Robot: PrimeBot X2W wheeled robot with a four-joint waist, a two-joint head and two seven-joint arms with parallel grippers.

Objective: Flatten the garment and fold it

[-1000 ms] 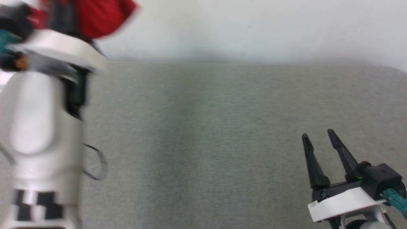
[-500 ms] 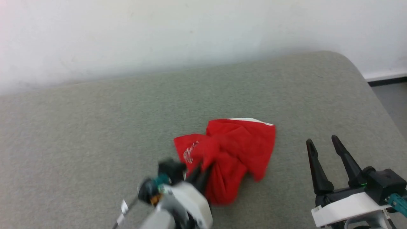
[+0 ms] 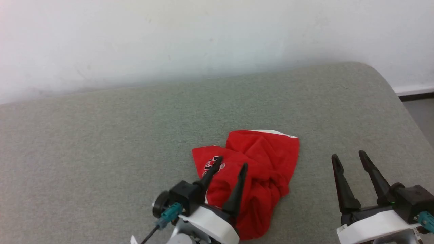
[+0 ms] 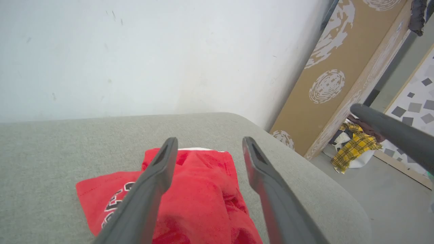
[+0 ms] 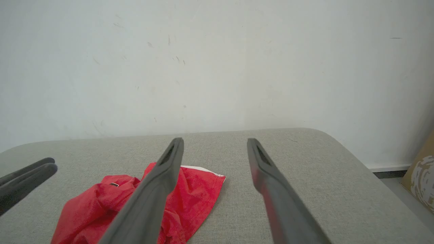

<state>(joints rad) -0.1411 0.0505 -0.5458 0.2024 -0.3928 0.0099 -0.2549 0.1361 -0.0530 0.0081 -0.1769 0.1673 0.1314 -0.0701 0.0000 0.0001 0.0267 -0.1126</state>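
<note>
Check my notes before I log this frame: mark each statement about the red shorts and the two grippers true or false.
1. The garment lies bunched on the grey table. True.
2. The left gripper is clamped on the garment. False: its jaws are open and hold nothing.
3. The right gripper is open, over bare table to the garment's right. True.
4. The garment is already folded neatly. False: it is a crumpled heap.
5. A white trim shows at the garment's far edge. True.
</note>
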